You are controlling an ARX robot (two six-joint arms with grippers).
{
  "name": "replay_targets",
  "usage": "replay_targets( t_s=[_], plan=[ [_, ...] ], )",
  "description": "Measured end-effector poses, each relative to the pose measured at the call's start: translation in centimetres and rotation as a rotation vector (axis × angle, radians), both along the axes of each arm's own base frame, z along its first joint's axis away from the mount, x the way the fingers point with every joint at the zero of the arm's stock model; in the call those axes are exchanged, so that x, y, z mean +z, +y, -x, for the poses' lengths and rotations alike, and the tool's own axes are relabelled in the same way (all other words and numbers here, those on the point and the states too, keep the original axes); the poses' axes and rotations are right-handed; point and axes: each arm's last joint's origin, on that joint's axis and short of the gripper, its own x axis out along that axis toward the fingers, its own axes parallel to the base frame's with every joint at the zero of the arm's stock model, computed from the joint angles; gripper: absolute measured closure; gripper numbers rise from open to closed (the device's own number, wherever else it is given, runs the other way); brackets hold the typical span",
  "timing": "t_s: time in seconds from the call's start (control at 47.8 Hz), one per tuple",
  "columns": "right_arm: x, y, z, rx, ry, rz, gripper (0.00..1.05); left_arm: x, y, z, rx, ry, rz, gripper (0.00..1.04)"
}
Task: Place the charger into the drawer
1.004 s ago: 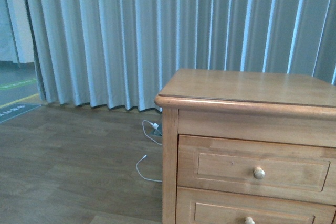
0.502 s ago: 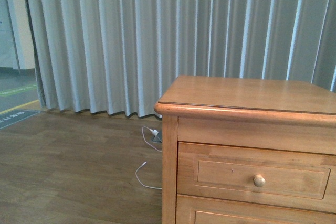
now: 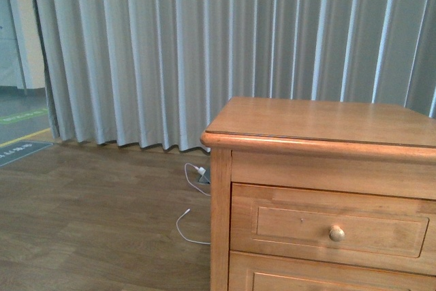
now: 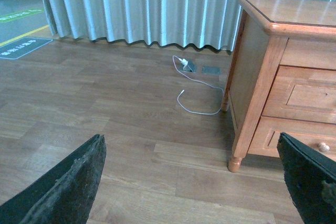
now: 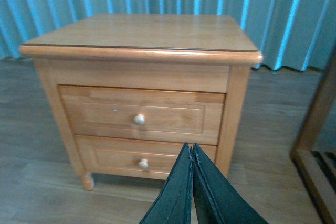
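Top drawer (image 3: 340, 228) of the wooden nightstand (image 3: 320, 124) is fully shut, round pale knob (image 3: 336, 234) facing out; a second drawer (image 5: 147, 160) sits below it, also shut. Nightstand top is bare wood. White charger is plugged into the floor outlet to the left of the nightstand. Its thin white cord (image 4: 197, 90) lies on the wood floor (image 3: 88, 223) beside the nightstand's left side, near the grey curtain (image 3: 204, 46). Left gripper (image 4: 194, 182): fingers (image 4: 68, 182) spread wide apart, nothing between them, above the floor. Right gripper (image 5: 191, 182): fingers pressed together, empty, in front of the nightstand, pointing toward the drawers
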Motion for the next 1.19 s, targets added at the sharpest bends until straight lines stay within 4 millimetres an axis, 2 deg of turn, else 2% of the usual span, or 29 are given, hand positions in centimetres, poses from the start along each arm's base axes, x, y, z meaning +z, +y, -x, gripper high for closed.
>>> replay_targets(
  t_s=[0.125, 0.439, 0.565, 1.004, 1.192],
  plan=[
    [-0.4, 0.7, 0.0, 0.045, -0.002, 0.001, 1.03, 0.0, 0.0, 0.0, -0.001, 0.000, 0.000, 0.06],
    [-1.3, 0.8, 0.0, 0.041, 0.001, 0.000, 1.03, 0.0, 0.0, 0.0, 0.000, 0.000, 0.000, 0.06],
    [-2.3, 0.8, 0.0, 0.040, 0.001, 0.001, 1.03, 0.0, 0.0, 0.0, 0.000, 0.000, 0.000, 0.06],
    [-2.3, 0.8, 0.0, 0.040, -0.001, 0.001, 1.02, 0.0, 0.0, 0.0, 0.000, 0.000, 0.000, 0.06],
    [-2.3, 0.8, 0.0, 0.040, -0.001, 0.002, 0.72, 0.0, 0.0, 0.0, 0.000, 0.000, 0.000, 0.06]
  ],
)
